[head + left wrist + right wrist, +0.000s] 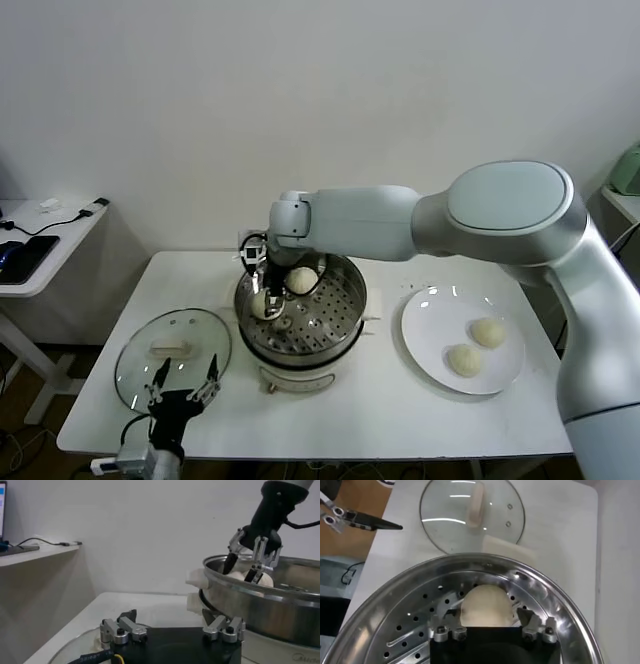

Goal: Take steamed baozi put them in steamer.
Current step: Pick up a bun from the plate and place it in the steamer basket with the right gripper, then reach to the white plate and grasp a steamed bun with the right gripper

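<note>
Steel steamer [345,325] walls ring our right pincer [487,625], whose fingers stand wide around a bun [486,605] resting on the tray, gripping nothing. Another bun [302,280] sits just beside. We risk dragging this bun up if dough sticks to a finger. Left pincer [183,385] idles open

Two cream baozi [290,292] on steel steamer's [350,310] perforated tray, two more baozi [476,346] beside it
</note>
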`<state>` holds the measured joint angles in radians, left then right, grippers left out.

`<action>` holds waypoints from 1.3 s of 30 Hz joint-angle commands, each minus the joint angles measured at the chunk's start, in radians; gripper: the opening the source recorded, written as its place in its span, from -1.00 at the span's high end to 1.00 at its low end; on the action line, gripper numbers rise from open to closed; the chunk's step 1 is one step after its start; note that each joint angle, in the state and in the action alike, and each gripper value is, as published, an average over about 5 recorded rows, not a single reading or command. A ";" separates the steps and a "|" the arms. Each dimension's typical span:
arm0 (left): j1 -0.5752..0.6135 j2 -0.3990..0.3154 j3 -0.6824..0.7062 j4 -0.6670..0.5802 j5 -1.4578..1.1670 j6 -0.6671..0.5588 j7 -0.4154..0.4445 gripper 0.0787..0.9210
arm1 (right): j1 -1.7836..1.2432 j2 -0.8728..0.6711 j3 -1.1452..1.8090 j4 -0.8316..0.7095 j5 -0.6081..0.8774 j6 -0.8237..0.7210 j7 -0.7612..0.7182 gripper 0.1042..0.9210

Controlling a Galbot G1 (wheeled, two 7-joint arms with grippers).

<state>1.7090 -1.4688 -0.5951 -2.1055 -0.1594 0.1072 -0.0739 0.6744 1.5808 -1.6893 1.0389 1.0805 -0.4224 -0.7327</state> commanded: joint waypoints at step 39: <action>0.028 -0.025 0.011 -0.015 0.056 -0.005 0.001 -0.77 | -0.180 -1.066 0.064 0.340 -0.673 0.169 -0.164 -0.76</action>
<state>1.7311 -1.4906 -0.5813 -2.1234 -0.1114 0.1029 -0.0731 0.7758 0.6103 -1.8120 1.4278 0.5292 -0.2467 -0.9206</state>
